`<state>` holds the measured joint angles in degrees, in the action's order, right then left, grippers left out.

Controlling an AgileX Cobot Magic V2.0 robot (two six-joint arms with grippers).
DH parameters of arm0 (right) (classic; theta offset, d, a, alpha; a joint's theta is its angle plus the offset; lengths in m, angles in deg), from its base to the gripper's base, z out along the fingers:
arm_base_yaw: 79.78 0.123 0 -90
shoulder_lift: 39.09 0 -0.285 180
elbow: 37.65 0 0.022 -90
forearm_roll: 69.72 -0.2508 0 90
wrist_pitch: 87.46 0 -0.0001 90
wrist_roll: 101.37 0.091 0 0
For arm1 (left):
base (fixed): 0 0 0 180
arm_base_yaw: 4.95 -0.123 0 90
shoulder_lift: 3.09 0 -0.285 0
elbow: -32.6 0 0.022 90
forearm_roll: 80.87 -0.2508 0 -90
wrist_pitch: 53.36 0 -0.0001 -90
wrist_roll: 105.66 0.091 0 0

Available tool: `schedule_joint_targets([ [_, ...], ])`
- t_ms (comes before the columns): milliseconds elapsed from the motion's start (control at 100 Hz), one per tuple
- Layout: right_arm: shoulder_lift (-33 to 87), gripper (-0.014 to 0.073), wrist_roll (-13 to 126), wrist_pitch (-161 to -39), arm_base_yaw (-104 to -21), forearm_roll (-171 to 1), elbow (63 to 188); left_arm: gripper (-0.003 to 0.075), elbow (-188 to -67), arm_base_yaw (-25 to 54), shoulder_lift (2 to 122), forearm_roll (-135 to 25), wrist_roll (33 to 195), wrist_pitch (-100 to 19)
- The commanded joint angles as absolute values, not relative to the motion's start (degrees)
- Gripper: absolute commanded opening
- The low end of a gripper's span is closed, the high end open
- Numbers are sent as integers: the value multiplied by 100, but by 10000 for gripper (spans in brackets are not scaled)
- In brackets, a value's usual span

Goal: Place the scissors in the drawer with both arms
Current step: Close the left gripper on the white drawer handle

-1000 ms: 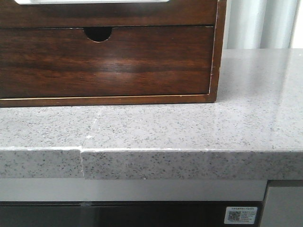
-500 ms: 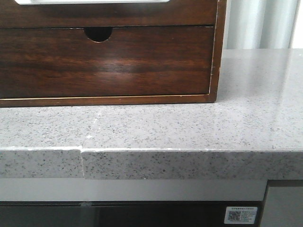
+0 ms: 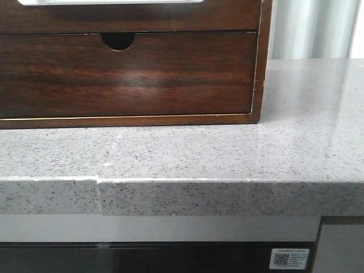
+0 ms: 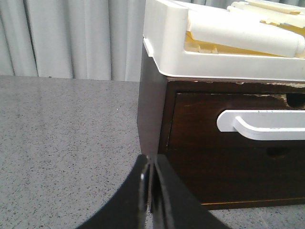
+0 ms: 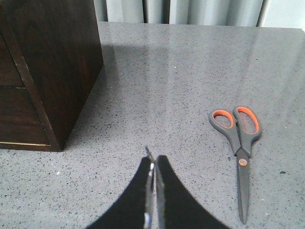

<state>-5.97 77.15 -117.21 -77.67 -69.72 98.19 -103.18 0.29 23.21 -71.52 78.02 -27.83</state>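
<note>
The scissors [image 5: 241,152] have grey handles with orange insides. They lie flat and closed on the grey stone counter, only in the right wrist view, off to one side of my right gripper [image 5: 154,164] and apart from it. That gripper is shut and empty above the counter. The drawer [image 3: 227,17] is the upper dark-brown front with a pale patch on its top edge; it is closed. In the left wrist view the drawer [image 4: 200,119] bears a white handle [image 4: 267,125]. My left gripper [image 4: 150,164] is shut and empty, near the cabinet's front corner.
The lower drawer [image 3: 170,74] with a half-round notch is closed. The wooden cabinet [image 5: 52,62] stands on the counter [image 3: 227,153], whose front edge runs below it. A white tray [image 4: 176,52] with pale objects sits on the cabinet. Grey curtains hang behind.
</note>
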Motion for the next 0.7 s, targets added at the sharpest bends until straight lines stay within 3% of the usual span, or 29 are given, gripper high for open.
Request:
schedule_joint_targets([
  [0, -515, -69, 7696, -11251, -7766, -6924, 9976, -20, -10515, 41, 2418, -7006, 7806, -3178],
  [260, -515, -34, 7705, -11201, -7766, -6933, 9976, -20, -10515, 41, 2418, -6935, 7806, -3178],
  [380, -515, 194, 7705, -11110, -7766, -6933, 9976, 6, -10515, 41, 2418, -7155, 7806, -3187],
  [430, -515, 319, 7705, -11110, -7766, -6933, 9976, 80, -10515, 41, 2418, -7371, 7806, -3175],
  [520, -515, 498, 7705, -11110, -7766, -6933, 9976, 326, -10515, 41, 2418, -7738, 7806, -3149],
  [600, -515, 550, 7705, -11110, -7766, -6933, 9976, 522, -10515, 41, 2418, -7762, 7806, -3149],
  [690, -515, 549, 7705, -11110, -7766, -6933, 9976, 580, -10515, 41, 2418, -7630, 7806, -3149],
])
